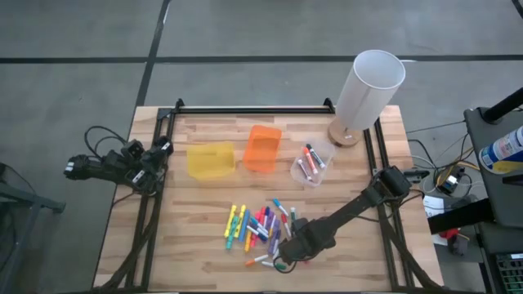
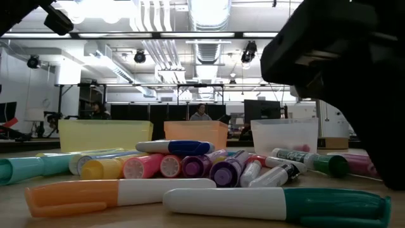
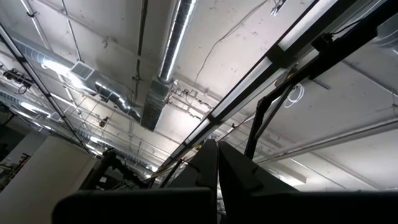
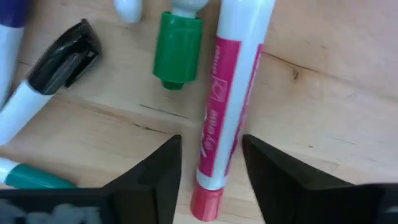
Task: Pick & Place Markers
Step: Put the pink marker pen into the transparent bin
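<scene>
I see a pale wooden plank bench point(image 1: 204, 237) | translucent yellow plastic bin point(image 1: 210, 160), translucent orange plastic bin point(image 1: 262, 149) just beside it, clear plastic bin point(image 1: 311, 166) next along | tall white cylindrical lamp on a round wooden base point(image 1: 365, 91) at the far right corner | two people point(image 2: 200, 113) well behind, past the bench.

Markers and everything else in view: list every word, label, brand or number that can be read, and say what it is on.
Little text can be read.
Red-capped marker between the right gripper's fingers: white print on its pink band reads "dry erase".
White marker with dark print in the low view: too small to read.
Blue-and-white can beside the table: label too small to read.
</scene>
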Controlling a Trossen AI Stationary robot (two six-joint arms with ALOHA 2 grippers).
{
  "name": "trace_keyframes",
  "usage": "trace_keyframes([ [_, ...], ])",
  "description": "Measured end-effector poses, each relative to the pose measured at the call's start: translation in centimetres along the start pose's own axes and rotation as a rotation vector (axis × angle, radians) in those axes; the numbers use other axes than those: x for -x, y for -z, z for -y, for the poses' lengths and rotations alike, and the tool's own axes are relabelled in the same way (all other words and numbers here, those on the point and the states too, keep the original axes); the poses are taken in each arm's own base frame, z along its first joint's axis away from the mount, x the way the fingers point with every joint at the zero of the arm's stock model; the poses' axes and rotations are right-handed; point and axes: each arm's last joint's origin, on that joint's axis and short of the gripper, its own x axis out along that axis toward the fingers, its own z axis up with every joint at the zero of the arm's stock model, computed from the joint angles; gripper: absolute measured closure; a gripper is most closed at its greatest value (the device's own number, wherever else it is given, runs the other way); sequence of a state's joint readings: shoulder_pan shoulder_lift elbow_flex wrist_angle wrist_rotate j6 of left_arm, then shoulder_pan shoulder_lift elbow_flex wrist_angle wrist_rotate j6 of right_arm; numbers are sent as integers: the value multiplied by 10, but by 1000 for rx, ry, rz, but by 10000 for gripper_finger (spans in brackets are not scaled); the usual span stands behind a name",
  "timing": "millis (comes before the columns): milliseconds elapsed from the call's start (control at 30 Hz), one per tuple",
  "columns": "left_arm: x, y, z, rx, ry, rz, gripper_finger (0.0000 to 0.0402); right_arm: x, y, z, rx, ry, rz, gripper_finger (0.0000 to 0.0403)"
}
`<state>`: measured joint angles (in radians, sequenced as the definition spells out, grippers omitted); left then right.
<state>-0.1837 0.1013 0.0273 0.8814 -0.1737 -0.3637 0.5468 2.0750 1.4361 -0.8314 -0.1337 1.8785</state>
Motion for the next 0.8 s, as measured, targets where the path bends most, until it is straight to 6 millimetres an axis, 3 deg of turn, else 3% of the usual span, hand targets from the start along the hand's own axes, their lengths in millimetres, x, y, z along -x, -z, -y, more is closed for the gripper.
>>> trace_keyframes([
  [333,0,0,0,-1,0,-1,392,3,-2,3,27,20,5,353],
  [600,0,0,0,-2,-1,-4,392,26,-11,12,24,67,26,350],
  [800,0,1,0,-2,-1,-6,392,61,-24,28,13,105,92,343],
])
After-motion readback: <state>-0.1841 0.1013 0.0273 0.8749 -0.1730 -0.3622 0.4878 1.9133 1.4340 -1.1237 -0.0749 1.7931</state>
